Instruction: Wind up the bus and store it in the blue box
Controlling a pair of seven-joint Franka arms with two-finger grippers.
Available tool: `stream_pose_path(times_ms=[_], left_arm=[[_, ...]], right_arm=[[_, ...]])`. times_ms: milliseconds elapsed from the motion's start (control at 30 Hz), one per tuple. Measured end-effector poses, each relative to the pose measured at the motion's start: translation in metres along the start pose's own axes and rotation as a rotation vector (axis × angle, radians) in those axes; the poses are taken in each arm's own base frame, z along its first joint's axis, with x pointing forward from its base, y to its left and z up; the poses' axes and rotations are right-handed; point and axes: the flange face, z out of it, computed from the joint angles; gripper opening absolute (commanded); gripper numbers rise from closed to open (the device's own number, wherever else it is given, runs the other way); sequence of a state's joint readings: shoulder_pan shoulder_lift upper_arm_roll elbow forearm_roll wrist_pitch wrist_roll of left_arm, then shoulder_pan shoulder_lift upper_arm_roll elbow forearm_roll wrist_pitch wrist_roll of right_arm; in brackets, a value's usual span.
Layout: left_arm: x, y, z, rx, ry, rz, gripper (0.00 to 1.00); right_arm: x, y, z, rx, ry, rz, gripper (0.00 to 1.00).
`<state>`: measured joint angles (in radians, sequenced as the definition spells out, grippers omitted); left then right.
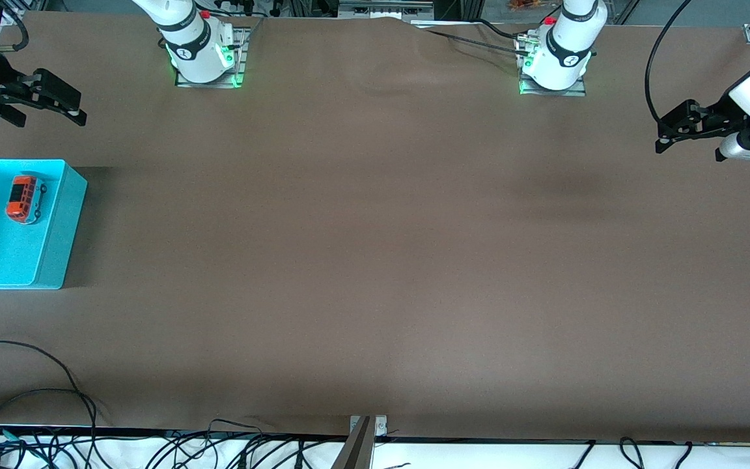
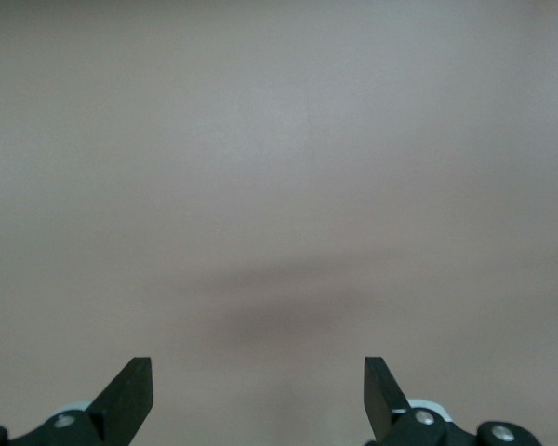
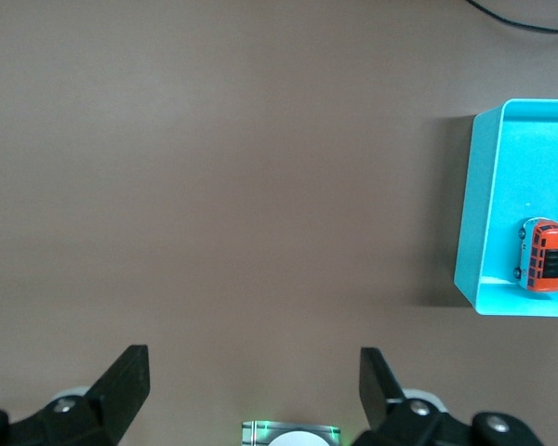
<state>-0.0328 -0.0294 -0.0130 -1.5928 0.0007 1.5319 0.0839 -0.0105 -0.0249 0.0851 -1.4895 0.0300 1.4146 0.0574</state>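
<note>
The small orange bus [image 1: 23,198] lies inside the blue box [image 1: 62,228], in the corner of it farthest from the front camera. The box stands at the right arm's end of the table. The right wrist view shows the bus [image 3: 545,255] on the floor of the blue box [image 3: 488,186] too. My right gripper [image 1: 81,109] hangs open over bare brown table close to the box, with nothing between its fingers [image 3: 254,362]. At the left arm's end, my left gripper [image 1: 659,138] is open and empty over bare table [image 2: 259,372].
Both arm bases [image 1: 202,62] [image 1: 554,68] stand along the table edge farthest from the front camera, lit green. Loose black cables [image 1: 56,391] lie along the nearest edge, beside a metal bracket [image 1: 367,426]. The brown table cover [image 1: 375,260] spans the middle.
</note>
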Motion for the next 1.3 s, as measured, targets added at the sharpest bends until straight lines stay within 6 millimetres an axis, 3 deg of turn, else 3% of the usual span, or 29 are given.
stream_pose_path(times_ms=[333, 967, 1300], left_arm=[[0.000, 0.000, 0.000, 0.000, 0.000, 0.000, 1.00], [0.000, 0.000, 0.000, 0.000, 0.000, 0.000, 1.00], [0.000, 0.000, 0.000, 0.000, 0.000, 0.000, 1.00]], right_arm=[[0.000, 0.006, 0.002, 0.003, -0.009, 0.012, 1.00], [-0.001, 0.037, 0.006, 0.007, -0.042, 0.070, 1.00], [0.004, 0.047, 0.018, 0.008, -0.066, 0.087, 1.00]])
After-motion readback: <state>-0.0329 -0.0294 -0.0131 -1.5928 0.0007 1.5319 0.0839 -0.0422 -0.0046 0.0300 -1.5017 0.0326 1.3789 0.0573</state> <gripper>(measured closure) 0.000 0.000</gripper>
